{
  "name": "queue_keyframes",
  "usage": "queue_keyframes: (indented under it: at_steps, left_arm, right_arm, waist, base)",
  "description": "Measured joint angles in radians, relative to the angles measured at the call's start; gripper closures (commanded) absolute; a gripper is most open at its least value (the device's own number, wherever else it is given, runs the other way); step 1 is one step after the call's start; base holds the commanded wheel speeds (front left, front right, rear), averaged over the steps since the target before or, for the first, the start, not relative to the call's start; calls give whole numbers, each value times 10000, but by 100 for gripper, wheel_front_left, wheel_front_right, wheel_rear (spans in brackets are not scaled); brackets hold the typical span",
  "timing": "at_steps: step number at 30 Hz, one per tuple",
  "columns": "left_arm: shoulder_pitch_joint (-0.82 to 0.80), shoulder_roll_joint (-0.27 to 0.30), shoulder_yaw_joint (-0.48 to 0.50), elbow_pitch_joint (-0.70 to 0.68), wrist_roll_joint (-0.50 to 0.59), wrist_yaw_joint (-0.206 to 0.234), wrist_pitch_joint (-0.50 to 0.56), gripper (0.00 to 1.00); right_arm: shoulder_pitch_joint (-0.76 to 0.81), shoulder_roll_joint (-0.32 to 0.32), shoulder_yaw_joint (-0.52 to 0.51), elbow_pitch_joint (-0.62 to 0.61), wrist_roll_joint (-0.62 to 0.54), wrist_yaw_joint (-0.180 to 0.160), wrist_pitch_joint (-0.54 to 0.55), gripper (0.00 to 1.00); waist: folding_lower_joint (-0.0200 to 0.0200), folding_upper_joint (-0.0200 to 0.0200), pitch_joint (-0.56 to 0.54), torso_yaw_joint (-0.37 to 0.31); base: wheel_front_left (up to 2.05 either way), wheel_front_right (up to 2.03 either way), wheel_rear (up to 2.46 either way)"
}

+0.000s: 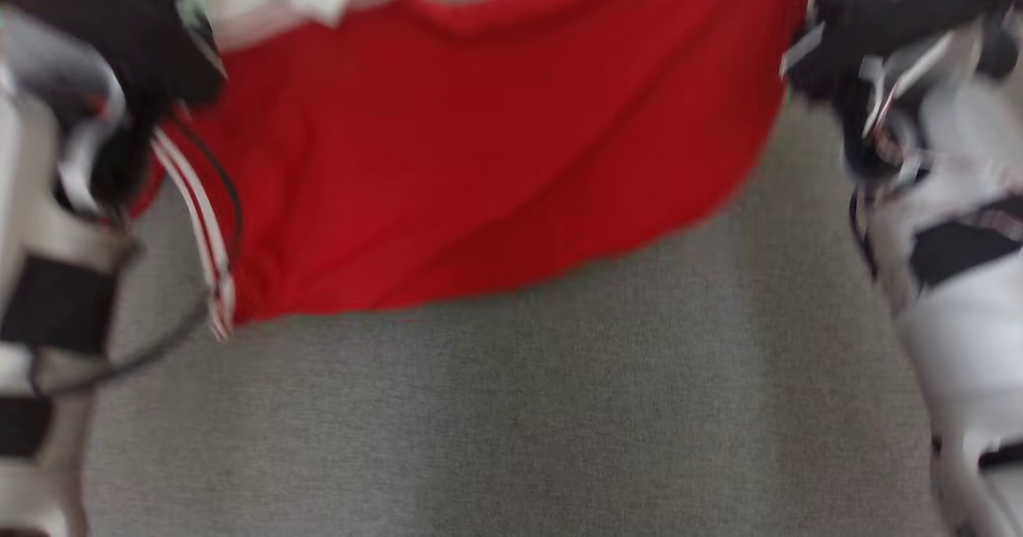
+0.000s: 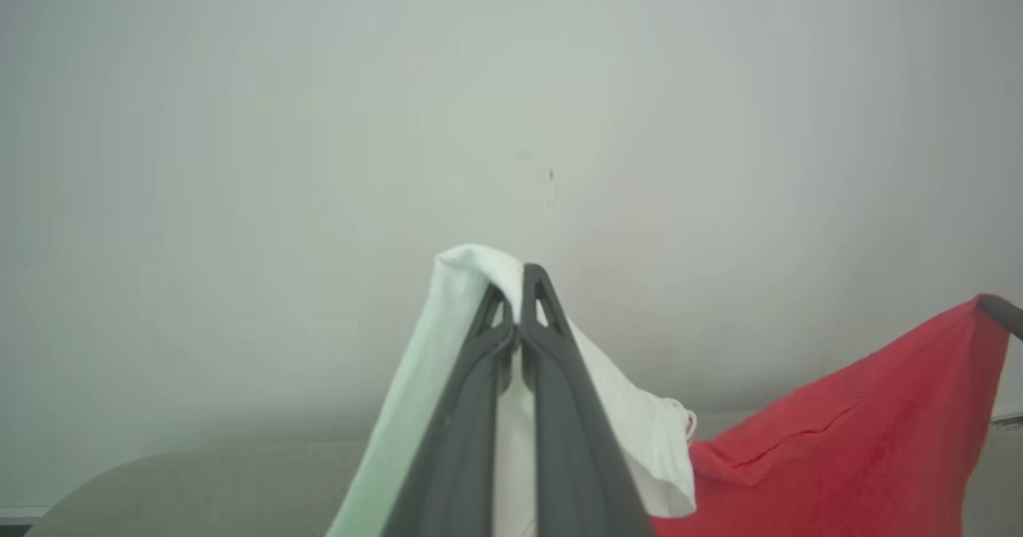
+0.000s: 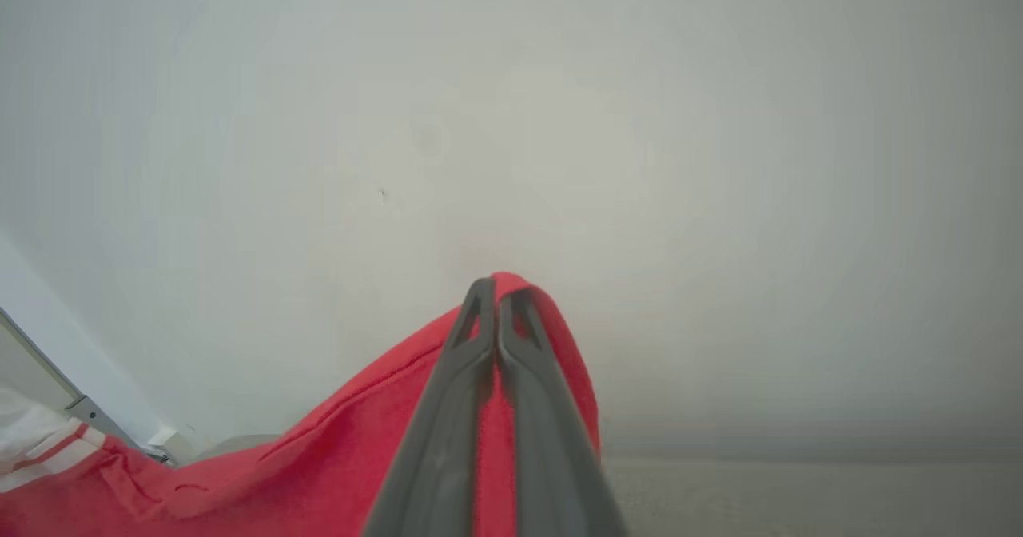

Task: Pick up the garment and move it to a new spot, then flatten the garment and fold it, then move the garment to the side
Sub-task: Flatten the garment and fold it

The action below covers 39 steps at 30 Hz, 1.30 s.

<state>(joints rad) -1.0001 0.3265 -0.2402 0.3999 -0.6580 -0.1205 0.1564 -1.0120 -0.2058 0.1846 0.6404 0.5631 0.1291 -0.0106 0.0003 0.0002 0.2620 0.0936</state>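
The garment is red with a white part and red-and-white striped trim, and hangs stretched between my two arms above the grey surface. My left gripper is shut on its white part, with cloth draped over the fingers. My right gripper is shut on a red edge. In the left wrist view the red cloth rises to a dark fingertip of the other gripper at the right. The head view is blurred; both wrists sit at its upper corners.
A grey cloth-covered surface lies below the hanging garment. A pale wall stands behind in both wrist views. A black cable loops beside my left arm.
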Motion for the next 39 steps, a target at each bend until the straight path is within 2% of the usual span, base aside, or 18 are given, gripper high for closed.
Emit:
queue_keyframes:
  at_steps: [4,10,18,25,39]
  left_arm:
    - [-2366,192,-119,817,102,-31,405,100]
    - [-5493,525,-123,2125,389,-40,562,100]
    - [-8339,165,-543,3689,608,-86,284,100]
    - [-9683,-71,-1358,4821,568,-102,-199,100]
    - [-9699,10,-2165,5823,-347,-102,-819,100]
  right_arm:
    - [-2336,128,-88,832,215,0,263,100]
    - [-5288,207,-518,2562,-111,0,188,100]
    - [-7819,301,-1026,4376,-742,0,-389,100]
    - [-9064,282,-1154,5545,-1440,0,-846,100]
    - [-9059,203,-1039,6243,-1760,-2,-1045,100]
  waist:
    - [0,0,809,-177]
    - [0,1,1873,-553]
    - [0,2,2522,-1199]
    - [-6,-1,2319,-1363]
    - [-2,0,2829,-1527]
  base:
    - [0,0,0]
    - [0,0,0]
    - [0,0,0]
    - [0,0,0]
    - [0,0,0]
